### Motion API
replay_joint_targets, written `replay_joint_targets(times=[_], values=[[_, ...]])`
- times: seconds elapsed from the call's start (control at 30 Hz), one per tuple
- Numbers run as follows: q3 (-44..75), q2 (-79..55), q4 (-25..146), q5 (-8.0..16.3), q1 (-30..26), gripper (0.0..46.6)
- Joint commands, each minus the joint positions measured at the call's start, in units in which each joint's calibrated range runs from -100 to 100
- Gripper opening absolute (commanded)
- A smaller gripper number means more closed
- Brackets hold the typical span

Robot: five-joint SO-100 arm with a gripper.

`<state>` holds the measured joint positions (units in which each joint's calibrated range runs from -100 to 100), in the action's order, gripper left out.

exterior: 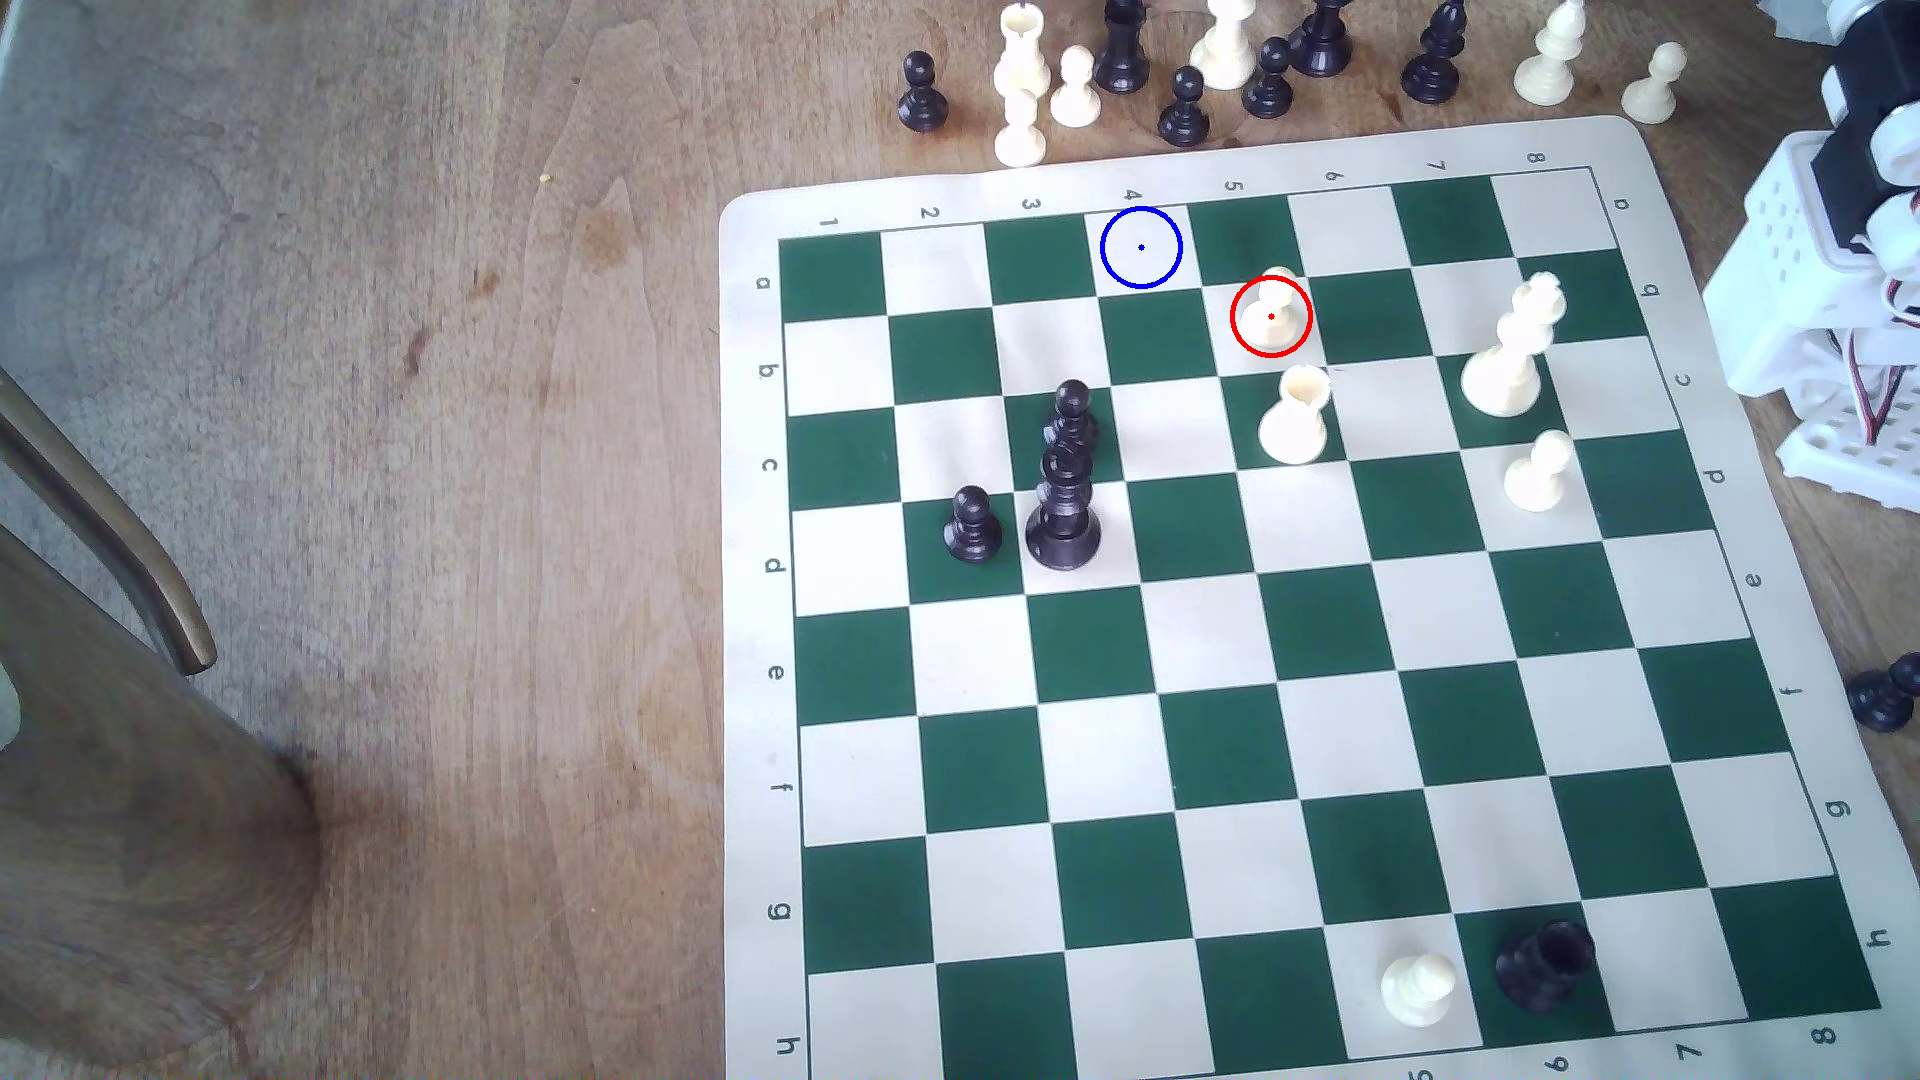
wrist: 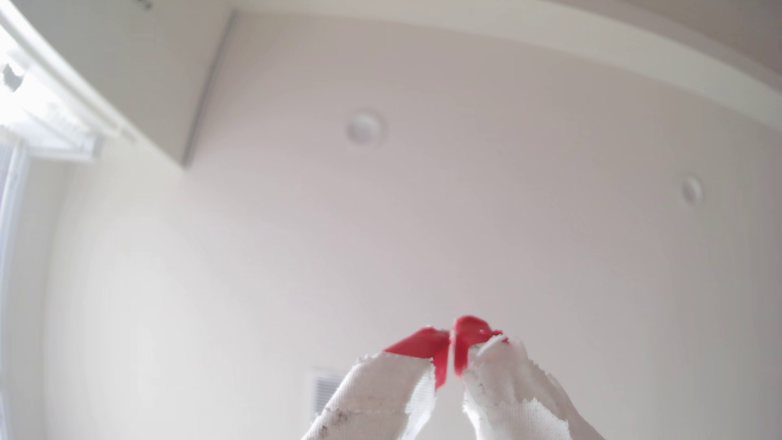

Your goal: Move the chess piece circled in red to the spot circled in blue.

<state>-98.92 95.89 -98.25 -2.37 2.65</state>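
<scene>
- The gripper [wrist: 451, 338] points up at a pale ceiling [wrist: 423, 211] in the wrist view; its two red tips meet at the front with nothing between them, and white cloth tape wraps the fingers [wrist: 381, 397] below the red.
- In the exterior view the arm's white base [exterior: 1829, 280] sits folded at the exterior view's right edge, off the board [exterior: 1299, 644], so every piece lies away from the gripper, toward the exterior view's left of the arm.
- The cream pawn [exterior: 1274, 312] stands upright inside the red ring, on a cream square in row b, column 5, well apart from the arm.
- The blue-ringed square [exterior: 1141, 247] is a cream square in row a, column 4, one step diagonally from the pawn and farther from the arm than the pawn is; nothing stands on it.
- A taller cream piece with a notched top [exterior: 1294, 417] stands on the square just below the pawn in the exterior view.
- A tall cream crowned piece [exterior: 1512, 348] and another cream pawn [exterior: 1540, 473] stand nearer the arm.
- Three black pieces [exterior: 1060, 488] cluster far from the arm, near columns 2 and 3.
- Spare pieces [exterior: 1226, 62] stand on the wooden table [exterior: 416, 415] beyond the board's far edge.
</scene>
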Motion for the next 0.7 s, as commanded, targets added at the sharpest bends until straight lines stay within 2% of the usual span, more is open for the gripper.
replay_joint_targets(times=[0.0,0.23,0.37,0.4,0.67], values=[[1.8,-0.1,5.5,-0.2,-1.2,0.2],[12.3,-0.1,22.2,-0.2,-1.1,0.2],[19.9,-0.1,37.1,-0.2,-0.5,0.2],[25.0,-0.1,47.4,-0.2,0.1,0.2],[38.8,-0.1,67.1,0.0,-0.4,0.2]])
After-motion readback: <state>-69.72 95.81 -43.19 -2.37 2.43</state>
